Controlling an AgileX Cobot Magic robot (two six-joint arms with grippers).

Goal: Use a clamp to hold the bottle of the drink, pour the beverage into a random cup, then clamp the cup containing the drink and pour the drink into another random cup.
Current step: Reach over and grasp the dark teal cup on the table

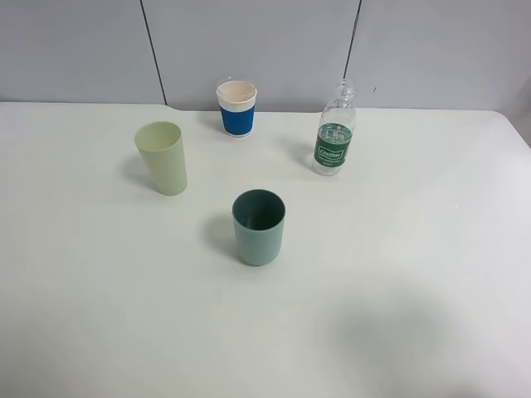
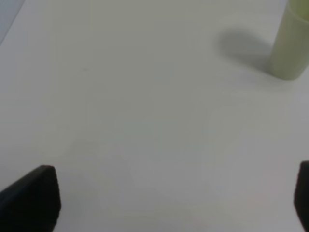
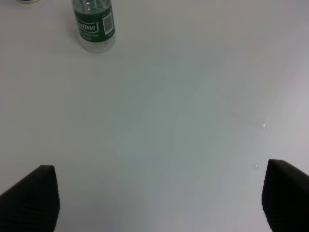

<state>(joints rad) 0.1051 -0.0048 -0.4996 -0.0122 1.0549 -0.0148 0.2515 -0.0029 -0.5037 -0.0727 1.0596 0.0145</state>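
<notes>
- On the white surface (image 1: 415, 290), toward its far edge and right of the middle, stands the bottle (image 1: 335, 133) — clear plastic with a green label, upright.
- Left of the bottle, also near the far edge, a paper cup (image 1: 237, 109) with a blue sleeve stands upright; the two are well apart.
- Farther left and nearer the high camera, a pale green cup (image 1: 163, 157) stands upright, taller and slimmer than the other cups.
- Nearest the middle of the surface, a teal cup (image 1: 259, 228) stands upright with its mouth open to the high camera; its inside looks dark, and I cannot tell whether it holds any drink.
- All four things stand apart from one another.
- Left end effector (image 2: 169, 198): its two dark fingertips sit at opposite edges of the left wrist view, spread wide with only bare surface between them. The pale green cup stands well ahead of it and off to one side.
- Right end effector (image 3: 157, 198): its fingertips are likewise spread apart, pinching nothing — the bottle stands well ahead of it, untouched.
- Grey wall panels (image 1: 249, 41) rise behind the far edge of the surface.
</notes>
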